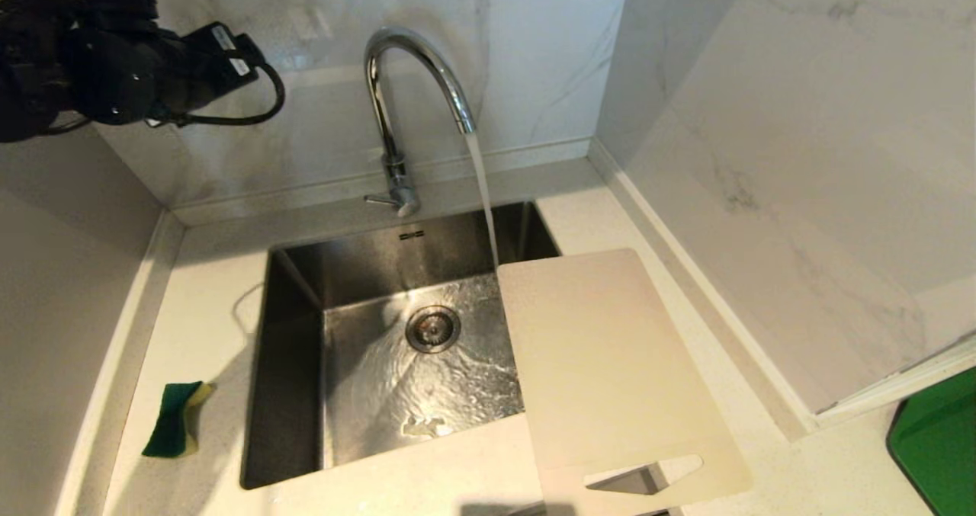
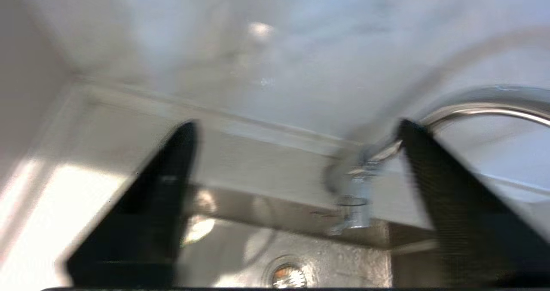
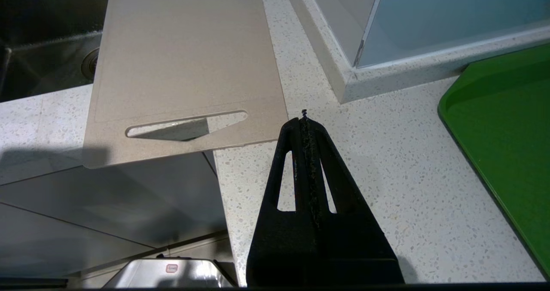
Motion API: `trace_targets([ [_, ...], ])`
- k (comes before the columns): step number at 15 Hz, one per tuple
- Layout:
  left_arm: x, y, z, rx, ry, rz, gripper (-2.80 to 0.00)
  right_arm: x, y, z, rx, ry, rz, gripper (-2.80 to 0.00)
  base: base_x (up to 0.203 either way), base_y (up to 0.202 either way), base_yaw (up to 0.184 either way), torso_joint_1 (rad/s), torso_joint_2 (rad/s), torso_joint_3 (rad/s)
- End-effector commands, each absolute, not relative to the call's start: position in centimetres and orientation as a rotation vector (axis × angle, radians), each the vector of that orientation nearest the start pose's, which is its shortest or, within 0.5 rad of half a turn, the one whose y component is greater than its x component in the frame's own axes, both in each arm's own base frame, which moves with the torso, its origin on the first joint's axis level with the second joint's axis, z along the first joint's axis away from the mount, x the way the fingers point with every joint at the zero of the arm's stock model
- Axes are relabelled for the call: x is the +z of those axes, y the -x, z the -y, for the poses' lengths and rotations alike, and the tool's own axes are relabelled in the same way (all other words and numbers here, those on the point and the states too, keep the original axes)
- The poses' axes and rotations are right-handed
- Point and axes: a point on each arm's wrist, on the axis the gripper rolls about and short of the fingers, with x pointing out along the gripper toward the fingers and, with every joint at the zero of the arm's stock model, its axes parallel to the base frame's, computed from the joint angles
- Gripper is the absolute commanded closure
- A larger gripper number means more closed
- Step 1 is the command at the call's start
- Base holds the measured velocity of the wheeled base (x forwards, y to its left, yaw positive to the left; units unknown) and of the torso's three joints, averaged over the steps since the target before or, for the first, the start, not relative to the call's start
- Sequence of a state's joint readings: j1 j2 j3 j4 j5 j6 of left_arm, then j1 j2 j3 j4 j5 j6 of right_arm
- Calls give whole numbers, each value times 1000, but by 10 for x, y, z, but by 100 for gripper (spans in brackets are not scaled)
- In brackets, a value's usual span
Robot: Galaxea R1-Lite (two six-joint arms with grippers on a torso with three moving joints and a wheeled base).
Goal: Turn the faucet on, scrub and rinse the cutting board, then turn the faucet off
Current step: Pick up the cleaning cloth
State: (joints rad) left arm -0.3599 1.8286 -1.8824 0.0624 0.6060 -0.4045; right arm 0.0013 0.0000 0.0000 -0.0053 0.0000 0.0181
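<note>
Running steadily, the faucet (image 1: 415,81) poured into the sink (image 1: 290,363) just past the far corner of the cutting board (image 1: 610,363), which lay on the bench (image 1: 206,325) overhanging the basin's right side. The left gripper (image 2: 296,205) hung high with jaws apart, empty; the right gripper (image 3: 306,123) rested with jaws together. Scrubbing would go best by fetching the sponge (image 1: 174,418) first.

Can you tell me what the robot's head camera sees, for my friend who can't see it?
Water pours from the shiny faucet into a steel sink. A beige cutting board lies across the sink's right edge, still dry. A green sponge sits on the counter to the left, and the left gripper hangs open above.
</note>
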Motion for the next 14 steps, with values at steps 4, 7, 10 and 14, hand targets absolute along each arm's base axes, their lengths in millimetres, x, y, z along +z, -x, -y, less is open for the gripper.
trace_targets([
  [4, 384, -296, 70, 325, 359, 46, 0, 76, 23, 0, 3, -18, 6, 0, 0, 0, 0, 0, 0, 0],
  [7, 382, -289, 54, 342, 322, 31, 0, 76, 23, 0, 2, -18, 5, 0, 0, 0, 0, 0, 0, 0],
  [10, 377, -277, 41, 355, 306, 10, 0, 76, 23, 0, 3, -18, 6, 0, 0, 0, 0, 0, 0, 0],
  [14, 360, -247, 10, 351, 269, -48, 0, 76, 23, 0, 3, -18, 5, 0, 0, 0, 0, 0, 0, 0],
])
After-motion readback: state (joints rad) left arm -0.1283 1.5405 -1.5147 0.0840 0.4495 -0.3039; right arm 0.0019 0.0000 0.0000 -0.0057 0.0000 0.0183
